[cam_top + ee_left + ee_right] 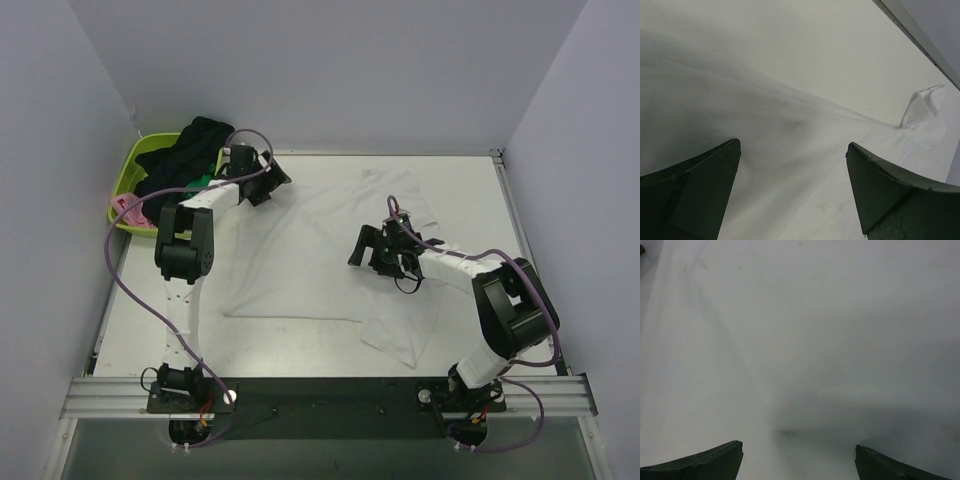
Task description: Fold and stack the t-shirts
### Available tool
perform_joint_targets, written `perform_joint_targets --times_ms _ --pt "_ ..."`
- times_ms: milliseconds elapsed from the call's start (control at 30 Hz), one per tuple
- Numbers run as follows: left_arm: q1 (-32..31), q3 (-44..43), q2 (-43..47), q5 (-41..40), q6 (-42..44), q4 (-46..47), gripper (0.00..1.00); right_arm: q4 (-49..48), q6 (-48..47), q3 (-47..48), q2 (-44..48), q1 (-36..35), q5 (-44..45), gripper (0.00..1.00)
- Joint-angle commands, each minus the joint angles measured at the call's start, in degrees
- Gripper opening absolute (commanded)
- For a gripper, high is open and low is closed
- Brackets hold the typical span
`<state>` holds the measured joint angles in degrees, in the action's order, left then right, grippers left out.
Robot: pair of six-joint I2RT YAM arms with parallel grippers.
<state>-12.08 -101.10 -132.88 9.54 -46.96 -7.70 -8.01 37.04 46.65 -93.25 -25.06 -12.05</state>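
A large white t-shirt (320,260) lies spread over the table's middle, with a fold at its right side. My left gripper (277,181) is open above the shirt's far left edge; the left wrist view shows white cloth (790,150) between the wide-apart fingers (700,185) and a curled cloth corner (922,105). My right gripper (362,248) is open and low over the shirt's right half; the right wrist view shows only white cloth (800,340) and the two fingertips (710,462). Black (195,150), green (203,181) and pink (128,210) t-shirts lie in the basket.
A lime green basket (135,165) stands at the far left corner of the table. Grey walls enclose the table on three sides. A metal rail (320,395) runs along the near edge by the arm bases.
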Motion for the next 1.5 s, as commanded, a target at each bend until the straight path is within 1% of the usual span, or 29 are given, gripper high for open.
perform_joint_targets --times_ms 0,100,133,300,433,533,633,700,733,767,833,867,900,967,1000,1033,1100,1133,1167,1233,1267,1367,1467 --pt "1.5 -6.1 -3.1 -2.0 3.3 -3.2 0.97 7.2 0.4 -3.4 2.3 -1.4 2.5 0.98" --pt "2.2 -9.8 -4.8 -2.2 4.4 -4.8 0.97 7.8 0.4 -4.6 4.3 -2.5 3.2 0.98" --pt "2.8 -10.8 -5.4 -2.4 5.0 -5.3 0.98 9.5 0.4 -5.0 5.2 -2.7 3.6 0.98" --pt "3.3 -17.5 -8.3 -2.3 6.4 -8.2 0.97 10.9 -0.3 -5.3 5.8 -3.2 4.2 0.98" --pt "3.6 -25.4 -9.4 -1.3 8.1 -11.4 0.98 12.1 -1.0 -4.1 5.6 -3.6 5.6 0.98" --pt "3.5 -27.8 -8.0 0.2 8.5 -13.5 0.98 12.7 -2.1 -1.7 6.3 -3.9 7.0 0.99" --pt "2.9 -26.1 -3.4 1.2 7.9 -14.4 0.97 14.6 -3.5 2.7 7.3 -4.2 9.1 1.0" --pt "1.9 -21.0 2.2 1.0 7.8 -14.2 0.97 15.8 -4.4 5.3 7.9 -4.3 11.0 1.0" --pt "1.5 -18.7 4.3 1.0 7.1 -13.5 0.97 16.2 -4.9 8.4 7.7 -4.1 11.8 1.0" --pt "1.0 -12.3 8.8 1.1 6.4 -12.4 0.98 17.8 -5.7 10.5 7.3 -3.4 11.8 1.0" --pt "-0.4 -6.2 13.5 2.0 4.7 -9.8 0.97 19.3 -6.1 14.2 5.6 -1.9 11.8 1.0" --pt "-0.9 -2.4 18.1 1.9 4.4 -9.1 0.97 19.7 -6.2 17.5 5.0 -1.1 11.8 1.0" --pt "-1.5 4.3 20.5 1.0 4.2 -8.3 0.97 19.8 -6.1 18.8 3.4 1.0 11.7 1.0" --pt "-2.9 11.7 27.2 0.3 3.5 -4.9 0.97 20.8 -5.7 24.1 1.1 3.1 11.8 1.0" --pt "-3.4 17.3 29.1 -0.8 3.7 -4.7 0.98 21.4 -5.6 26.1 -1.9 4.9 11.7 1.0" --pt "-4.0 19.9 32.5 -1.3 3.8 -4.3 0.98 22.2 -5.5 27.7 -3.4 5.9 11.4 1.0" --pt "-4.3 25.4 35.6 -1.5 3.8 -2.9 0.98 22.3 -5.1 31.7 -7.2 7.9 11.2 1.0" --pt "-4.2 30.4 37.1 -1.5 3.5 -1.1 0.98 22.3 -5.1 32.9 -8.4 8.4 10.5 1.0" --pt "-4.2 33.1 39.8 -1.3 3.2 0.2 0.97 22.3 -5.0 34.5 -9.7 8.9 10.1 1.0" --pt "-4.3 38.6 41.8 -1.3 2.8 1.4 0.97 22.4 -4.3 38.1 -14.0 10.1 8.6 1.0" --pt "-4.4 40.2 43.5 -1.3 2.7 1.9 0.98 22.4 -4.1 39.2 -15.3 10.6 6.9 1.0" --pt "-4.8 45.7 46.4 -1.8 1.8 3.8 0.98 22.3 -3.2 42.7 -19.7 11.2 5.3 1.0" --pt "-5.3 48.7 48.0 -3.1 1.8 4.3 0.97 22.2 -2.8 45.9 -23.5 11.5 3.7 1.0"
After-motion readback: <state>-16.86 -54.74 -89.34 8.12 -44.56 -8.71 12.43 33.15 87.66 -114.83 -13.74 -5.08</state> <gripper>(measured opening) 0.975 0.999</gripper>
